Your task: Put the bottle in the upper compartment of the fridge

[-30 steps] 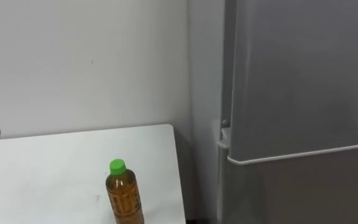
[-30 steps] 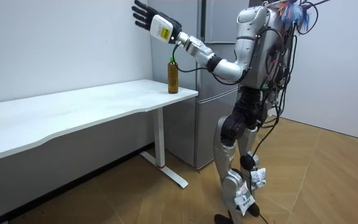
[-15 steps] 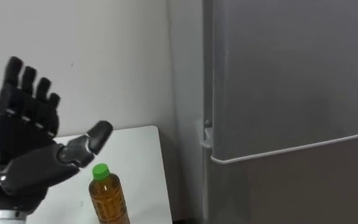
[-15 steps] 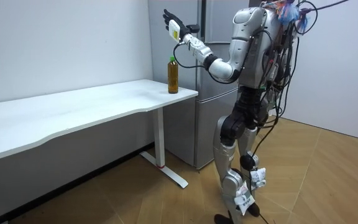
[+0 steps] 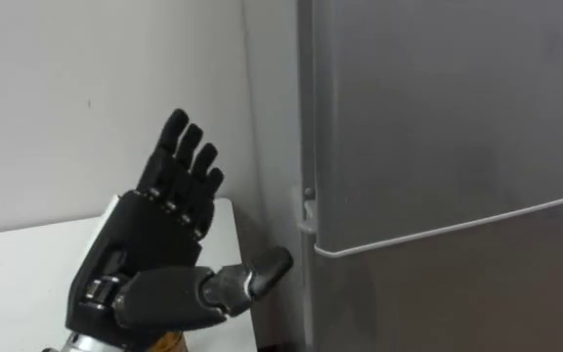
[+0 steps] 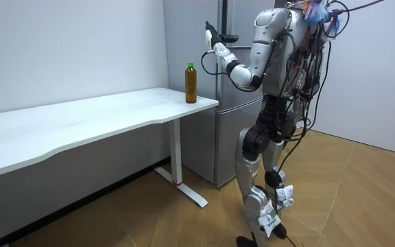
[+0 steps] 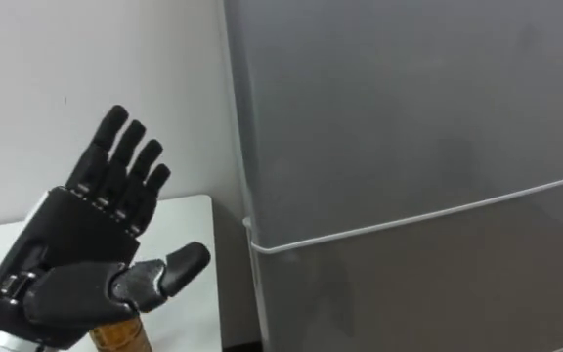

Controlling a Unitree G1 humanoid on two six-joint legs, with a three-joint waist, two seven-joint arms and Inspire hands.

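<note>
Moved: our left hand [image 5: 154, 256], spread wide and empty, is now nearer the fridge [image 5: 438, 147].
Bottle [image 6: 191, 84]: we see brown liquid inside; upright on table [image 6: 81, 123].
Fridge: upper door slightly ajar.

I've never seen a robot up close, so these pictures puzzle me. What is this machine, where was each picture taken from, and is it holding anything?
It is a humanoid robot standing on two legs before a grey fridge, upper door slightly ajar. The room view comes from a camera off to the side; the two eye views come from cameras in its head. The black shape there is its left robot hand, raised, fingers straight, holding nothing. A brown bottle with a green cap stands on the white table beside the fridge, untouched.
</note>
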